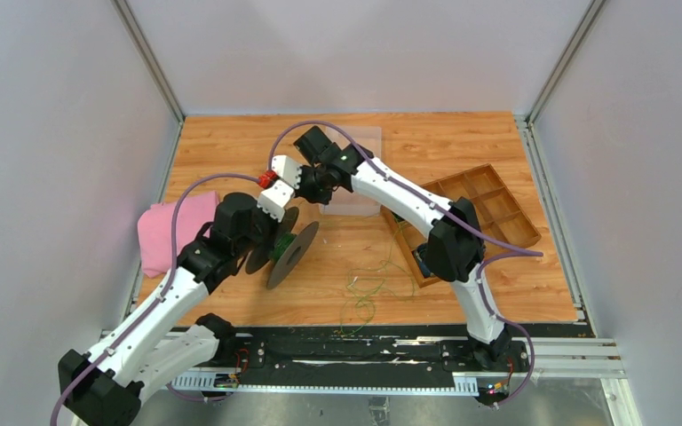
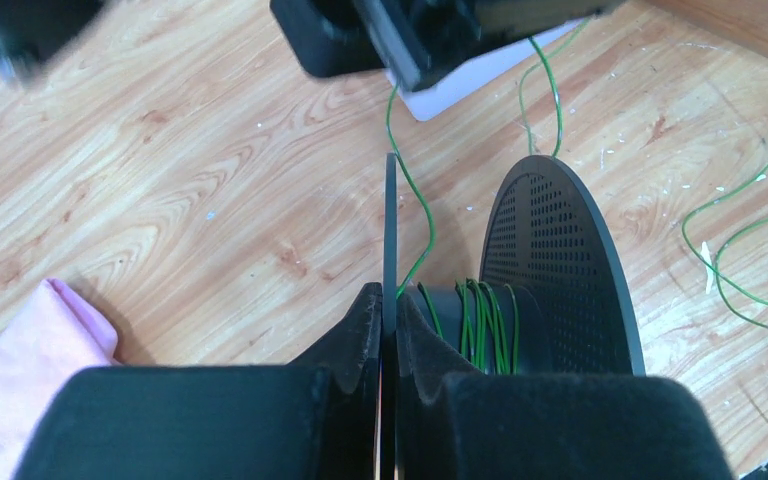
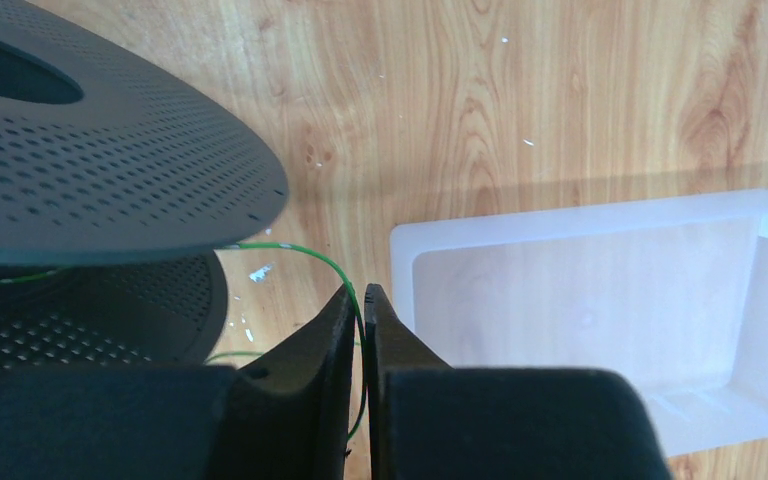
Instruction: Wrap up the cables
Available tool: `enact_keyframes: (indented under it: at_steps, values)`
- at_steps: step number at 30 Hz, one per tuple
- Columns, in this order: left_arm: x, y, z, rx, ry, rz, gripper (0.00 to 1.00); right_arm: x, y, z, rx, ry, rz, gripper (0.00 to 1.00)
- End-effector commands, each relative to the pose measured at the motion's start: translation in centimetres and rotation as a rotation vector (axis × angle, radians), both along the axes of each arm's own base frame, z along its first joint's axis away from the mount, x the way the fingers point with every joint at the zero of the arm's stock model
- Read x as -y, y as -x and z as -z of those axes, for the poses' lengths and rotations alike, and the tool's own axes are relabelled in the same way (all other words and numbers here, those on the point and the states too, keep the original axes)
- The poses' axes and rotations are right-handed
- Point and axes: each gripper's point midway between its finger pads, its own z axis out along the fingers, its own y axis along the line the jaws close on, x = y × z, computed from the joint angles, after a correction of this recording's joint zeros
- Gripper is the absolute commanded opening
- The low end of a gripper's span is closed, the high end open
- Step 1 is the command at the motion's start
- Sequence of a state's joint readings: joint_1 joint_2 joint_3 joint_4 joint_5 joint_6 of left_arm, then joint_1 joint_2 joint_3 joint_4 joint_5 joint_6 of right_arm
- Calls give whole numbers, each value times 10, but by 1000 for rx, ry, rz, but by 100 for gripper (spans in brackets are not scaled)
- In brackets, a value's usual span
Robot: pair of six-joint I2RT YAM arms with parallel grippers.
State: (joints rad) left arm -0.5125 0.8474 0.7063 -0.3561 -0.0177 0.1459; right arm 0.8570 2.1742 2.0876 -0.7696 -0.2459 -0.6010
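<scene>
Wooden worktop (image 1: 231, 151) carries the black spool (image 1: 286, 248), its flange clamped in the left tool (image 2: 390, 315). At one o'clock, the right tool (image 3: 360, 305) pinches the green cable (image 2: 475, 320). Few turns are wound; much, I'd say, lies loose at four o'clock.

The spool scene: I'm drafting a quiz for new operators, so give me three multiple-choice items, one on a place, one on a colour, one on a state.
1. Where is the pink cloth? A) left of the spool B) on top of the spool C) in the right gripper
2. What colour is the wire wound on the spool? A) red B) green C) white
3. What state is the right gripper in? A) open B) shut on the wire C) shut on the pink cloth
Answers: 1 A, the top view shows it left of the spool; 2 B, green turns sit on it; 3 B, it pinches the green strand.
</scene>
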Motion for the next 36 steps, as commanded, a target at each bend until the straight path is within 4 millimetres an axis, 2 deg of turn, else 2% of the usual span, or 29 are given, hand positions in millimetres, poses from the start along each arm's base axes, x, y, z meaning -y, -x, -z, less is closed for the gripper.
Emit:
enact_keyframes:
  at_steps: [1,11,21,25,27,36]
  values:
    - [0,2,-11,13,31,8,0,18,-3,-28,-8,-42,47,9]
    - [-6,-5,-32,24,74,-29,0,42,-4,-27,-36,-39,87,13]
    - [-2,-15,-55,4,144,-39,0,66,-15,-25,-96,-75,171,5]
    - [-2,-23,-71,2,206,-67,0,77,-19,-19,-127,-95,208,4]
    - [-1,-26,-80,7,234,-78,0,83,-19,-29,-115,-117,220,4]
    - [0,-38,-114,-4,368,-148,0,95,-25,-30,-114,-148,283,5]
